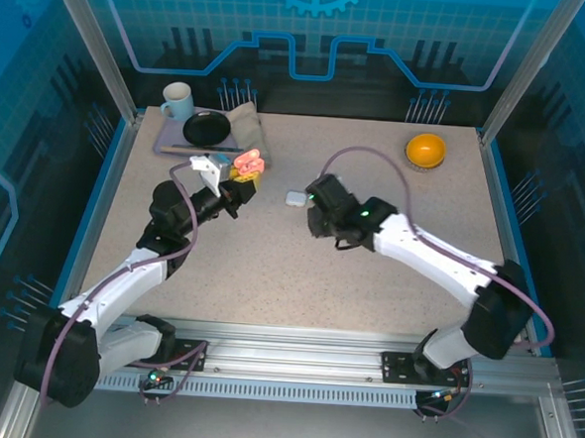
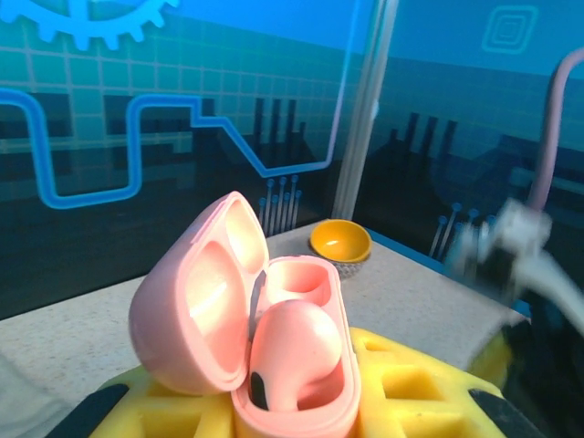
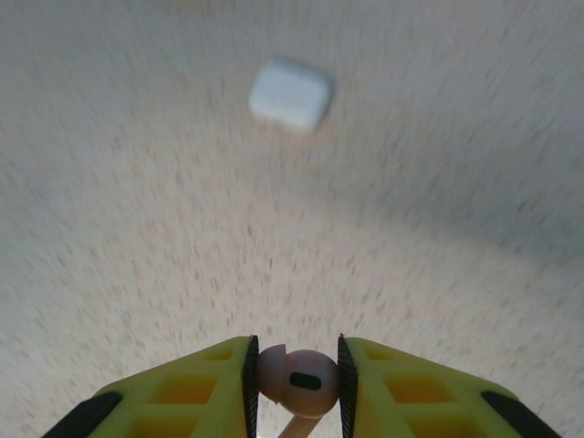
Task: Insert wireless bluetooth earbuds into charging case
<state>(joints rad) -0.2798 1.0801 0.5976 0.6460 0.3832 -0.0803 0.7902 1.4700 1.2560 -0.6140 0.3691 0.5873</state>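
Pink case, lid open, gripped by my left gripper, far left; first pink earbud seated inside. My right gripper pinches second pink earbud. White case lies mid-table; white set left to do, I judge.

Two arms: left arm and right arm. Two grippers: left gripper and right gripper. Two cases: one pink case and one white case. Two pink earbuds: the first earbud in the pink case, the second earbud between the right fingers. One bowl, one mug, one black dish, one tray. There is possibly one folded cloth, too small to be sure of.
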